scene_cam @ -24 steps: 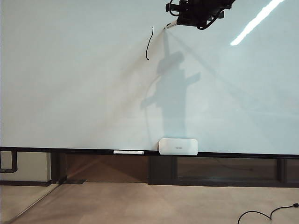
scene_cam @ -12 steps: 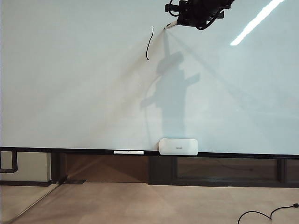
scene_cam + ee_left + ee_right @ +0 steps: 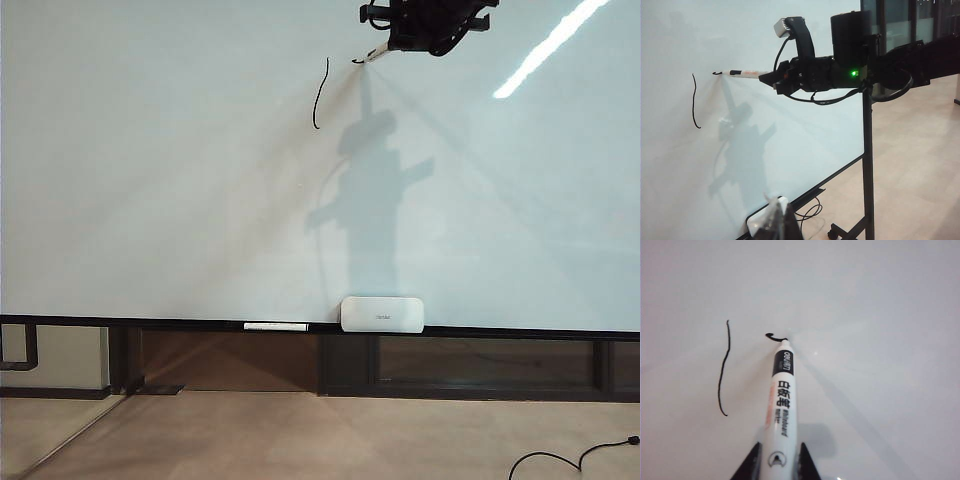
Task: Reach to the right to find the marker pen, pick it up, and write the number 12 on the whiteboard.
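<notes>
- Right gripper [image 3: 778, 465] is clamping the marker pen [image 3: 781, 405], tip touching the whiteboard [image 3: 150, 200] beside the drawn "1" [image 3: 724, 370].
- Left gripper [image 3: 782, 222]: only partly showing, jaw state unclear.
- Ledge [image 3: 150, 322] is bearing a white box [image 3: 381, 313].

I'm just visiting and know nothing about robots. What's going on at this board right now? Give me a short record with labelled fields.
Surface: whiteboard, glossy and pale, with a dark ledge along the bottom
Writing tool: marker pen, tip on the board
Holder: right gripper, shut on the pen, high on the board
Other arm: left gripper, low and away from the board; open or shut cannot be told
Written so far: curved "1", plus a short first hook of the "2"
On the ledge: white rounded box, slim white stick
</notes>
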Controlling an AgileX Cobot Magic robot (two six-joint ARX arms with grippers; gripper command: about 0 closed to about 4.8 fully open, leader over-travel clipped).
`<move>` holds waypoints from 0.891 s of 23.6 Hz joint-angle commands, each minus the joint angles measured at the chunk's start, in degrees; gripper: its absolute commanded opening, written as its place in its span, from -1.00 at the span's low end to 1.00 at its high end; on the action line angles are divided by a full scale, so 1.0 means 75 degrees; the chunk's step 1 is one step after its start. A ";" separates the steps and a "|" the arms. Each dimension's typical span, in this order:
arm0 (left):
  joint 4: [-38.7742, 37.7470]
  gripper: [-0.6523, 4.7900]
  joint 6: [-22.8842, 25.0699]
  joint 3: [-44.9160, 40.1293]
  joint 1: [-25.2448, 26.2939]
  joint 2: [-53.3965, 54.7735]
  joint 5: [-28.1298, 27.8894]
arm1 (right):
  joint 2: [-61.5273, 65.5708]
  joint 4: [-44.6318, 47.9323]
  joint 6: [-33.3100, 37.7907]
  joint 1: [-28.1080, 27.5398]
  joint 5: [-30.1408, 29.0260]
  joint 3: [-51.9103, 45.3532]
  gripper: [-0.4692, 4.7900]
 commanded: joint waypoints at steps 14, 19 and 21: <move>-0.0189 -0.78 0.0032 0.0245 0.0000 -0.0015 0.0047 | -0.0332 -0.0481 -0.0152 -0.0254 0.0504 0.0029 -0.83; -0.0478 -0.78 0.0178 0.0242 0.0000 -0.0015 0.0047 | -0.0332 -0.0705 -0.0152 -0.0254 0.0507 0.0012 -0.83; -0.0458 -0.78 0.0178 0.0242 0.0000 -0.0015 0.0017 | -0.0329 -0.0816 -0.0152 -0.0254 0.0507 0.0012 -0.83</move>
